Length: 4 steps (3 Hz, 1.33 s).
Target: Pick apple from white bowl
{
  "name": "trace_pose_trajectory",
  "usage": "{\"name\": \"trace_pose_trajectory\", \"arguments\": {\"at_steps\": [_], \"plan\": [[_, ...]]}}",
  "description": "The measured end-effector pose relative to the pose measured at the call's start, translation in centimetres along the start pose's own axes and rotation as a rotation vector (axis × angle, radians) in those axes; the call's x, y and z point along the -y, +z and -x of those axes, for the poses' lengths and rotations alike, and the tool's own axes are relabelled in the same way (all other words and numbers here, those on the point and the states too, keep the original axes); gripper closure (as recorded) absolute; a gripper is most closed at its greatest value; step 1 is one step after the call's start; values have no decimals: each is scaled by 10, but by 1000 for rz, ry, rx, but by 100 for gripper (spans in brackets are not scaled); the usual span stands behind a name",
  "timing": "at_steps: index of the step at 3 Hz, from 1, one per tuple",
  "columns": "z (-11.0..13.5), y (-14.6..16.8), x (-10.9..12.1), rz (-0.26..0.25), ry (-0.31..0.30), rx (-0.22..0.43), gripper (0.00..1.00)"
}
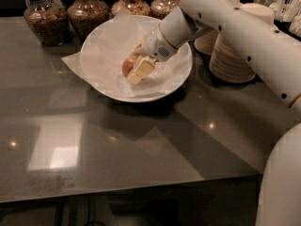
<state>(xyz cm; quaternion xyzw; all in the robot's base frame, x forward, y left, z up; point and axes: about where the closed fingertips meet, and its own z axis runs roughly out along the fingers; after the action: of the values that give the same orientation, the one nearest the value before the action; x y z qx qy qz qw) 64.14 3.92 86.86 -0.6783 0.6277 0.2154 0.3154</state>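
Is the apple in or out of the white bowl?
In: the apple is inside the white bowl, with the hand closed on it.

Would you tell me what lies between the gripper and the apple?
Nothing; in the camera view the gripper holds the apple inside the white bowl.

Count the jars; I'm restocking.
4, along the back: left jar, second jar, third jar and fourth jar behind the bowl. Arm may hide more. Pincer in the bowl, at the apple.

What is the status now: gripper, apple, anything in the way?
Gripper inside white bowl, holding apple. Apple is just being lifted off the paper lining. Glass jars and stacked paper bowls stand outside the bowl, not blocking.
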Motion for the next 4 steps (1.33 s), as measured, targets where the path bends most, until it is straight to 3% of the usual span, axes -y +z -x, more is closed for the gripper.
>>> {"name": "trace_pose_trajectory", "arguments": {"at_steps": [1, 2, 4], "plan": [[24, -32, -3, -5, -28, 118, 100], [42, -62, -14, -25, -61, 186, 100], [49, -118, -91, -88, -64, 215, 100]]}}
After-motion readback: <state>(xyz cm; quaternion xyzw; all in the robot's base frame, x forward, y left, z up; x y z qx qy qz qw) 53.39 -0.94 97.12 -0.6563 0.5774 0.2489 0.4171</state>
